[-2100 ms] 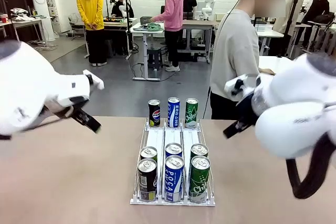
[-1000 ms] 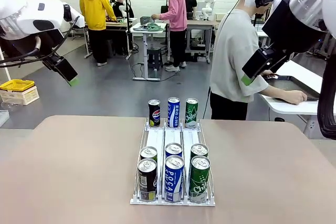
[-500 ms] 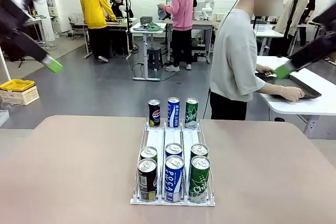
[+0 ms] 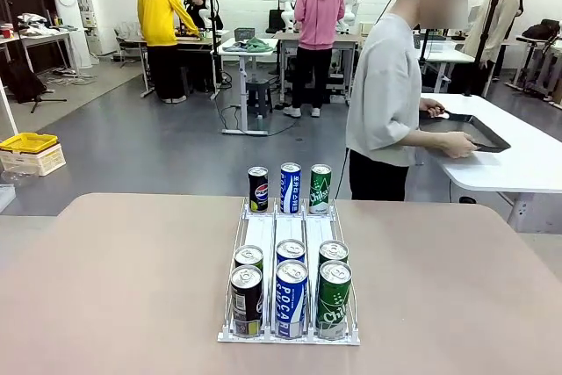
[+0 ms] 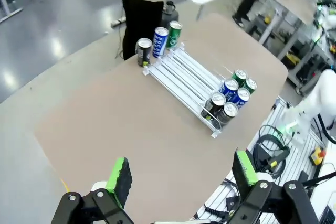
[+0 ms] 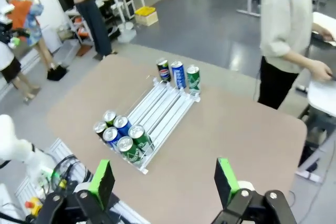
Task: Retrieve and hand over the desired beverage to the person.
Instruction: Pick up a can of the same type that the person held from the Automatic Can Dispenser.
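Beverage cans stand in a white three-lane rack in the middle of the table. At its far end are a black Pepsi can, a blue Pocari can and a green Chilsung can. Two more rows of the same three kinds fill the near end. Which one is desired cannot be told. The person in grey stands beyond the far edge, turned to a side table with both hands on a black tray. My left gripper and right gripper hang open high above the table, holding nothing.
From above, the rack lies in the middle of a bare tan tabletop. A white side table stands at the far right. Other people work at benches farther back. Cables and a frame edge the table's near side.
Both arms have swung up and outward and left the front view. The person has drawn the black tray on the side table closer.
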### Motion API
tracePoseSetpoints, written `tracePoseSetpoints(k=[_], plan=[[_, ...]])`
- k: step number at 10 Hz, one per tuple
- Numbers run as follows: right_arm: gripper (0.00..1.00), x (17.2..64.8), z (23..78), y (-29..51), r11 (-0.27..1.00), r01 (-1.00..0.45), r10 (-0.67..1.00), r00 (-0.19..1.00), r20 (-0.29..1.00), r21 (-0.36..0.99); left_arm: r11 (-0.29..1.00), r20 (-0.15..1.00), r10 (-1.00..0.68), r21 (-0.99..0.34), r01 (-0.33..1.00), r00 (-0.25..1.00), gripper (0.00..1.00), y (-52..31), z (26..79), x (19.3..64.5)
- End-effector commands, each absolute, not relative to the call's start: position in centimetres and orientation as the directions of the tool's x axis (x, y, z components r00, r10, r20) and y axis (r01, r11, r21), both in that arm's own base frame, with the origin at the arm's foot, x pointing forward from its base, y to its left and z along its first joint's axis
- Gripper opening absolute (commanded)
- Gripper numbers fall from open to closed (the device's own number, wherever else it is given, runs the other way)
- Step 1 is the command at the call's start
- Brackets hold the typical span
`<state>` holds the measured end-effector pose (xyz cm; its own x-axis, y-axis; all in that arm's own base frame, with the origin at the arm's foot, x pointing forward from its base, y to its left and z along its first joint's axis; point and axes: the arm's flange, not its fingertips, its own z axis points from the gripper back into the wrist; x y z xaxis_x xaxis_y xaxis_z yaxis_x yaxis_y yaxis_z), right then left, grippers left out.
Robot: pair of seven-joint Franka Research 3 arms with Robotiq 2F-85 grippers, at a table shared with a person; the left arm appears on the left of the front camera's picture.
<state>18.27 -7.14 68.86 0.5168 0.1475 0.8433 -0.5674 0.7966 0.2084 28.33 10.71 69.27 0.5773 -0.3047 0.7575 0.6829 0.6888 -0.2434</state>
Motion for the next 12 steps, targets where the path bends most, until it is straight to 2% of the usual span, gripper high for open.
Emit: tracePoseSetpoints(k=[1, 2, 3, 12], plan=[[1.0, 18.9, 67.9, -7.3, 0.801, -0.54, 0.105, 0.549, 0.829, 0.256, 0.688, 0.794, -0.273, -0.233, 0.687, 0.543, 1.0, 11.1, 67.8, 27.3], [1.0, 19.1, 67.8, -7.8, 0.805, -0.527, 0.089, 0.561, 0.823, 0.272, 0.701, 0.806, -0.245, -0.237, 0.672, 0.539, 1.0, 11.2, 67.8, 26.6], [1.0, 18.2, 68.7, -7.7, 0.807, -0.549, 0.13, 0.523, 0.842, 0.216, 0.7, 0.764, -0.284, -0.248, 0.67, 0.579, 1.0, 11.5, 68.9, 27.7], [1.0, 18.2, 68.7, -7.7, 0.807, -0.549, 0.13, 0.523, 0.842, 0.216, 0.7, 0.764, -0.284, -0.248, 0.67, 0.579, 1.0, 11.5, 68.9, 27.7]])
